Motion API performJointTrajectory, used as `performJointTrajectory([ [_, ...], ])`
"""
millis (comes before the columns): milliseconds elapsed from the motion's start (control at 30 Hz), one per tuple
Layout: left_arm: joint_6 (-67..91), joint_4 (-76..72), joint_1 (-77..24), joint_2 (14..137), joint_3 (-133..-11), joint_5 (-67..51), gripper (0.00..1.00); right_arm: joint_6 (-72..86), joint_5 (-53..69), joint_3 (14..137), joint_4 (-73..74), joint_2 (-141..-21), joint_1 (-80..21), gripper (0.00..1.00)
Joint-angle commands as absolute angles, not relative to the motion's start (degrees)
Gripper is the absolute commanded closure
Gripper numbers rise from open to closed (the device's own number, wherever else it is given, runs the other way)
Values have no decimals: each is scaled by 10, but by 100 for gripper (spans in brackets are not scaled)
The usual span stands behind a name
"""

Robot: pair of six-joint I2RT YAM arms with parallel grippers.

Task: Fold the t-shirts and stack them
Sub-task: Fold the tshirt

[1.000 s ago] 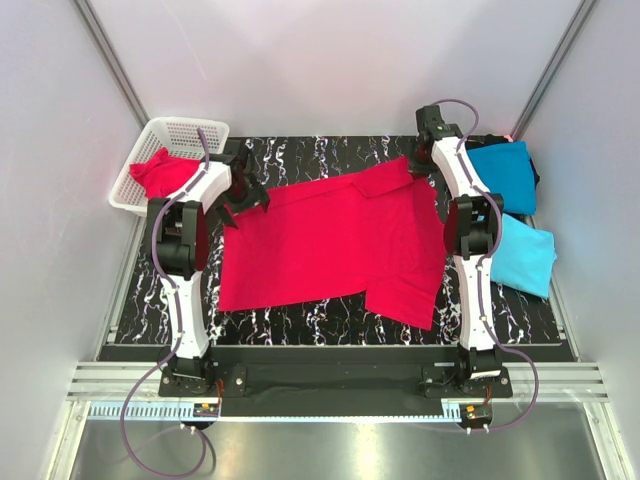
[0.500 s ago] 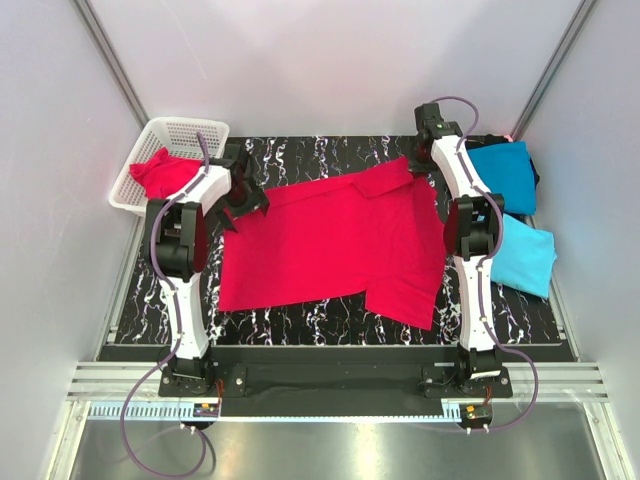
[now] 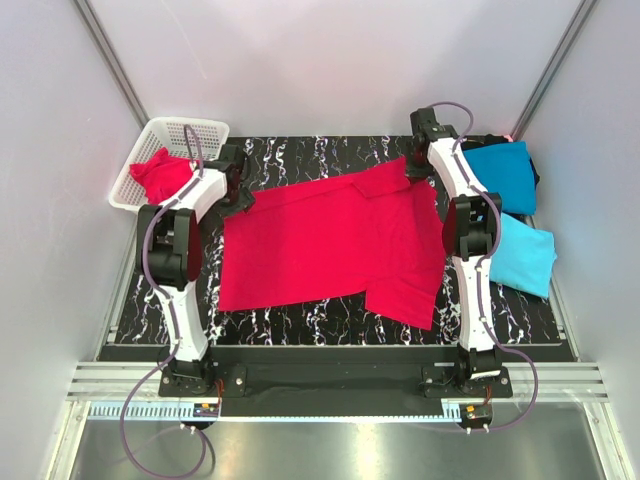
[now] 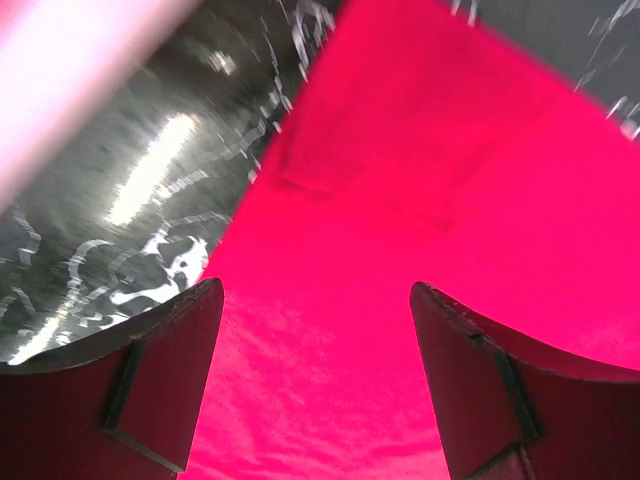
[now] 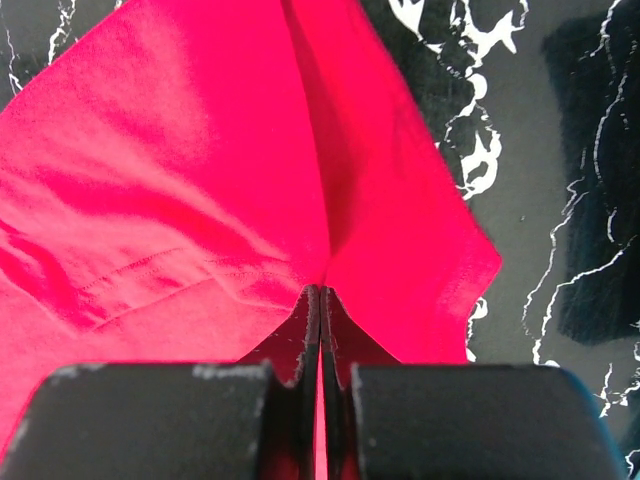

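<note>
— Since you want a tally, I'll go left to right. Basket [image 3: 172,128] at the far-left corner holds one crumpled red shirt [image 3: 160,176]. Unfolded, not started.

— And the left arm?

— Left gripper [image 3: 240,198] hovers over the far-left corner of the spread red shirt [image 3: 330,245]. Its jaws stand apart with nothing between them. On its wrist view I see both fingers [image 4: 160,370] clear of the cloth, which lies flat on the table [image 3: 300,152] beneath.

— State of that shirt?

— Laid across mid-table, near sleeve out, and I can make out its far side folded over, sleeve turned in. Right gripper [image 3: 414,168] is clamped tight on its far-right edge, by the sleeve. On that wrist view a ridge of red cloth runs up into the closed fingers [image 5: 160,420].

— Right side?

— Teal-blue shirt [image 3: 505,175] sits folded at the far-right corner. Sky-blue shirt [image 3: 528,255] is folded too, just nearer me. Whether their edges overlap I can't tell, as the arm hides the join. They look side by side more than stacked.

— So how far along?

— My reading is two of four folded. The third has its first fold and is pinched at one end of it, and the left side has yet to take hold. The fourth waits in the basket. Stacking looks not yet done.
</note>
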State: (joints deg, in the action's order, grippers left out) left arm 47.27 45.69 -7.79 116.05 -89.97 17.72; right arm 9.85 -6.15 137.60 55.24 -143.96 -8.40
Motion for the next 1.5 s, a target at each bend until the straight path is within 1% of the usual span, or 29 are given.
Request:
performJointTrajectory([
  [0, 476, 437, -82, 1140, -908, 256, 23, 99, -48, 1375, 545, -1397, -91, 100],
  [67, 466, 434, -87, 1150, -914, 270, 33, 102, -44, 1374, 543, -1397, -92, 100],
  [100, 455, 433, -90, 1157, -920, 276, 43, 101, -43, 1371, 543, -1397, -93, 100],
  [200, 432, 434, -97, 1182, -935, 285, 50, 102, -43, 1368, 544, -1395, -92, 100],
  [533, 429, 455, -100, 1208, -943, 324, 48, 100, -39, 1353, 541, -1383, -92, 100],
  [733, 431, 468, -100, 1222, -977, 358, 52, 102, -37, 1334, 537, -1374, -92, 100],
  [1033, 422, 487, -97, 1272, -1050, 322, 52, 102, -37, 1325, 532, -1362, -91, 100],
  [1467, 448, 512, -88, 1275, -1041, 316, 49, 107, -33, 1314, 529, -1357, -91, 100],
])
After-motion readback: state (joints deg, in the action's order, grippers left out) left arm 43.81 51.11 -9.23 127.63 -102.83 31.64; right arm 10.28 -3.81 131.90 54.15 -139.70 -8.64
